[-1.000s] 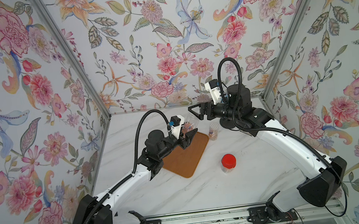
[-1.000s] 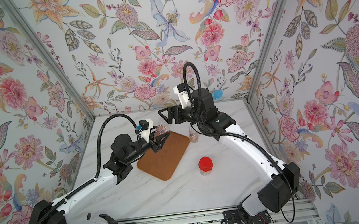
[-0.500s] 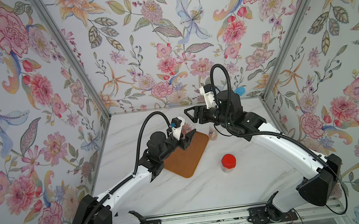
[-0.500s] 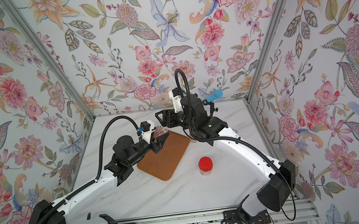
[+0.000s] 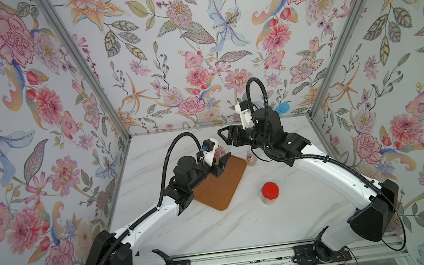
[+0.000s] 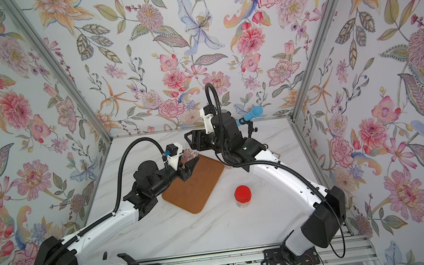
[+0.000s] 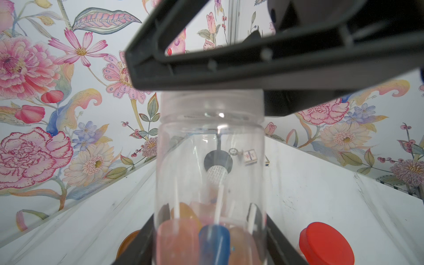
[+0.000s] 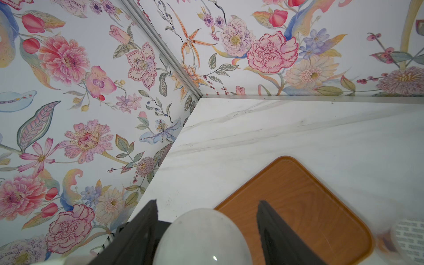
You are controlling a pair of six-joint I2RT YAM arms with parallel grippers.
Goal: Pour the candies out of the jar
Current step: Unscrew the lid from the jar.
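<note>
The left jaws clamp the clear jar (image 7: 210, 160) low down, lid up, above the tray's (image 5: 220, 190) far corner. Blurred candies (image 7: 195, 234) fill its bottom. The right jaws straddle the white lid (image 8: 202, 236), which hides the jar beneath. Whether they press it, I cannot tell.

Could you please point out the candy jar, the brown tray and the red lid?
candy jar (image 7: 210, 142): left wrist view, its clear wall.
brown tray (image 5: 223, 186): a top view, its bare middle.
red lid (image 5: 269, 188): a top view, its top face.
</note>
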